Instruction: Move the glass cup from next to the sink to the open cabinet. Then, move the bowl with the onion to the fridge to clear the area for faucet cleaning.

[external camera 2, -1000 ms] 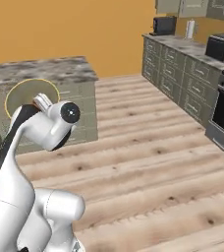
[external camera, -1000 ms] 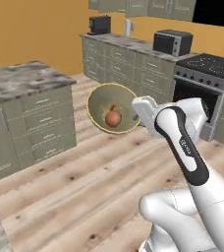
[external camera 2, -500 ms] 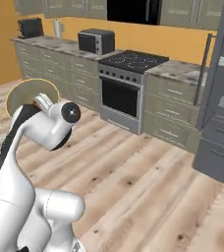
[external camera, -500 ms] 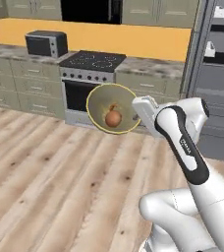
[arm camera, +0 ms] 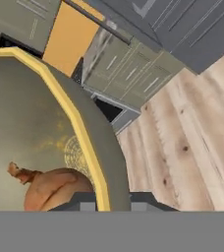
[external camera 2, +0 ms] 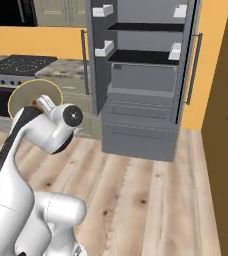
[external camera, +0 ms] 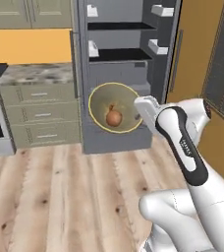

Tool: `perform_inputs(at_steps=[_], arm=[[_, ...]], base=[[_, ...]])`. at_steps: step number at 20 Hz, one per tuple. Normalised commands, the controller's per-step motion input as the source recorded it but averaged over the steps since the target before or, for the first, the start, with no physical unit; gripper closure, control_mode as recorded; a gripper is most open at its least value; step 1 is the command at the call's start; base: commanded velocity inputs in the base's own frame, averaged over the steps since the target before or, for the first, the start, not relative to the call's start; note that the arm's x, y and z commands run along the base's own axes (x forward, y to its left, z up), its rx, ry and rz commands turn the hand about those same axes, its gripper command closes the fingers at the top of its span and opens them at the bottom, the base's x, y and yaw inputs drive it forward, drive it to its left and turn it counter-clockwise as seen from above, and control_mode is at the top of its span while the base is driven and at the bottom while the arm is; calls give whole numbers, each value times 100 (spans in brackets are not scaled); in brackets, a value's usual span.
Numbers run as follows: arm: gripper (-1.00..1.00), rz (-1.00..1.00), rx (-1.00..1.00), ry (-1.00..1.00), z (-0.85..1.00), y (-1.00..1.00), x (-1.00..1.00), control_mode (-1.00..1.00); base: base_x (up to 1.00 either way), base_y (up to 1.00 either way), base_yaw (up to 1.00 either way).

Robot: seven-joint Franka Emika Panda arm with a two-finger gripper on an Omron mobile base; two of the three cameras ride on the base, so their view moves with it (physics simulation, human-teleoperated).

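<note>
While the arm (external camera: 182, 142) reached forward at mid-height, the bowl (external camera: 115, 108) hung in the air in front of the open fridge (external camera: 126, 74), tipped so that its yellow rim faced the left base camera. The onion (external camera: 114, 117) lay inside it, low against the bowl's wall. The jaws were clamped on the bowl's rim, one tip inside and one outside, as the hand view showed with the rim (arm camera: 92, 162) running down between them and the onion (arm camera: 55, 189) just beside it. From the right base view the bowl (external camera 2: 32, 95) appeared as a nearly round disc behind the arm's wrist (external camera 2: 68, 117), well apart from the fridge (external camera 2: 146, 80), whose dark shelves and lower drawers stood exposed with its doors swung wide. To the left of the fridge stood a run of pale green drawers (external camera: 40, 115) under a speckled tabletop (external camera: 35, 74), and beyond that a stove (external camera 2: 16, 65). Wooden planks (external camera: 60, 197) covered the floor below the bowl, and a brown panel (external camera: 207, 59) stood at the right.
</note>
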Motion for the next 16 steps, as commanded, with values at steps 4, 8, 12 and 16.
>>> perform_inputs(at_steps=[4, 8, 12, 16], arm=[[100, 0, 0, 0, 0, 0, 0, 100], [100, 0, 0, 0, 0, 0, 0, 100], [100, 0, 0, 0, 0, 0, 0, 100], [100, 0, 0, 0, 0, 0, 0, 100]], base=[[100, -81, -17], [100, -13, -12], [100, 0, -19], [100, 0, -21]])
